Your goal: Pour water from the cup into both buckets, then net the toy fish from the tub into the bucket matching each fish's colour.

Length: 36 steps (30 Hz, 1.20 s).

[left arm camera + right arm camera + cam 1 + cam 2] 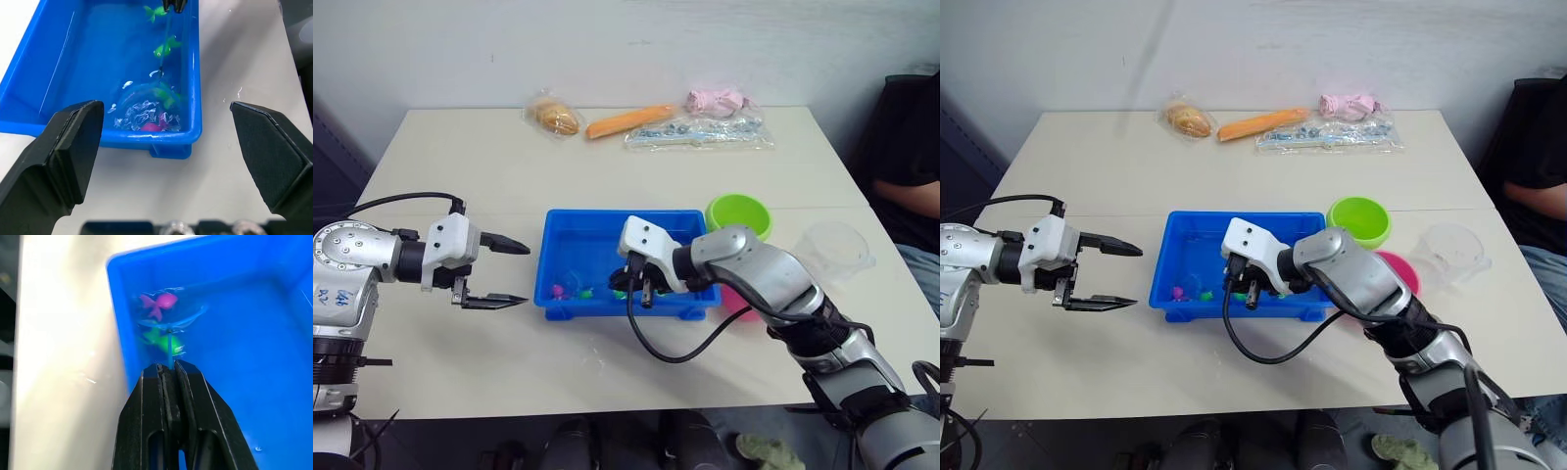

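Observation:
The blue tub (607, 216) sits mid-table holding water and small green and pink toy fish (558, 291). My right gripper (637, 290) reaches into the tub near its front wall, shut on the thin handle of a net (169, 345). The net's ring lies in the water by a pink fish (159, 302) and a green fish (159, 338). To the left of the tub, above the table, my left gripper (524, 273) hangs open and empty. The green bucket (738, 213) stands at the tub's far right corner. Behind my right arm is the pink bucket (1400, 269). The clear cup (832, 250) is right of both.
Along the table's far edge lie a bagged bread roll (555, 116), a carrot (628, 120), a pink item (717, 99) and a clear plastic bag (700, 132). A black cable (666, 348) loops in front of the tub. A person (906, 147) sits at the right.

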Available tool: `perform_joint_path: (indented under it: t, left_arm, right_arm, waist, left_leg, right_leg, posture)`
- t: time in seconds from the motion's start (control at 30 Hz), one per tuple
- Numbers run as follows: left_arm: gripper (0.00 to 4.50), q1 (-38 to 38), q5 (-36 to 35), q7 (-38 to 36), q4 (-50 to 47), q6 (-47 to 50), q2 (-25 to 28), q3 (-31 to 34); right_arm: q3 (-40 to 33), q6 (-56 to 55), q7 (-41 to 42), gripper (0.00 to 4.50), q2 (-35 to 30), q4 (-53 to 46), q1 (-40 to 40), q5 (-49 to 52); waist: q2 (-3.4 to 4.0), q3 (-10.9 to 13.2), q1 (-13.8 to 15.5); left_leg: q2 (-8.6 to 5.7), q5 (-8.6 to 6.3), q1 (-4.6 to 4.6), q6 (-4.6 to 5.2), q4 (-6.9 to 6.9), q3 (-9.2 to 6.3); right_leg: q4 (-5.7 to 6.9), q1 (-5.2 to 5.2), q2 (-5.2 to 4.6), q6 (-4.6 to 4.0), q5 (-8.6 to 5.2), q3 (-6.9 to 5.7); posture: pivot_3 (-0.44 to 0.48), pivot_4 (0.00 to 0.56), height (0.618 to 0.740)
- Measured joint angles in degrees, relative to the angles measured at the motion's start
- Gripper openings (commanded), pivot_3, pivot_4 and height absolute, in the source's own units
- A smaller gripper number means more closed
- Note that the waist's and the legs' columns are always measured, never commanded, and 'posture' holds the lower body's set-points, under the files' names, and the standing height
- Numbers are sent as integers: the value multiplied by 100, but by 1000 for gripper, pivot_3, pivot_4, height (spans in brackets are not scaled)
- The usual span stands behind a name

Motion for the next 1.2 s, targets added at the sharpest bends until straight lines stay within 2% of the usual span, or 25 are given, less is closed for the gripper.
perform_joint_path:
  t: [0.87,1.07,1.2]
  left_arm:
    - [4452,139,-128,-17,196,-12,-3,101]
    - [4452,186,-160,80,164,-7,-233,99]
    - [4452,292,-486,388,-79,294,-619,183]
  right_arm:
    - [-1234,363,-161,0,-473,-323,798,885]
    - [-1690,237,-128,0,-906,-715,1164,1071]
    - [-2442,-76,-217,0,-1170,-1486,1982,1275]
  waist:
    - [-1,1,21]
    - [-2,1,39]
    - [-4,2,49]
  left_leg:
    - [0,0,0,0,0,0]
    - [0,0,0,0,0,-3]
    - [1,-1,0,1,0,-8]
  right_leg:
    - [0,0,0,0,0,1]
    - [-2,1,-3,0,0,1]
    - [-4,6,-6,2,1,1]
  posture:
    - [0,150,740]
    - [0,150,740]
    - [0,150,740]
